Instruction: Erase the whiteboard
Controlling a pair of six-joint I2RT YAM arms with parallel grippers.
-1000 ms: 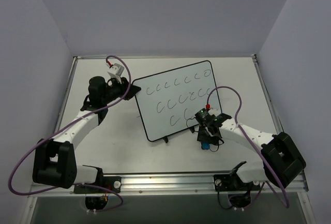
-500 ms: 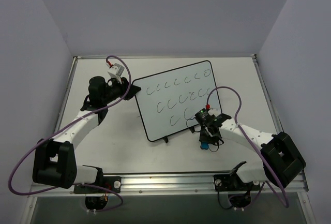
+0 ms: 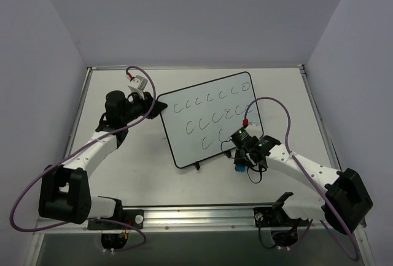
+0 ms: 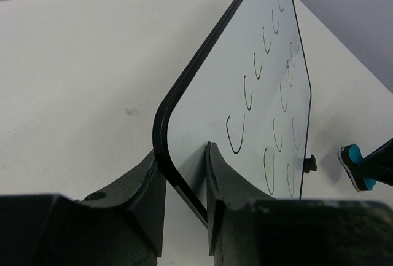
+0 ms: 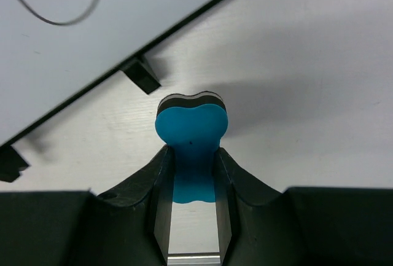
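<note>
The whiteboard (image 3: 209, 118) lies tilted in the middle of the table, with three rows of black "c" marks on it. My left gripper (image 3: 153, 107) is shut on its left corner; in the left wrist view the black frame (image 4: 161, 132) runs between my fingers (image 4: 216, 180). My right gripper (image 3: 241, 165) is shut on the small blue bone-shaped eraser (image 5: 191, 128), just off the board's near edge by a black foot (image 5: 142, 74). The eraser also shows in the left wrist view (image 4: 351, 166). The board's lower edge fills the upper left of the right wrist view (image 5: 73, 51).
The white table (image 3: 123, 174) is walled by grey panels at the back and sides. A metal rail (image 3: 202, 214) runs along the near edge by the arm bases. Purple cables loop off both arms (image 3: 279, 109).
My right arm has swung, its rear links moving right and down, and the gripper with the eraser has shifted slightly up toward the board's near edge. The left arm and board have not moved.
</note>
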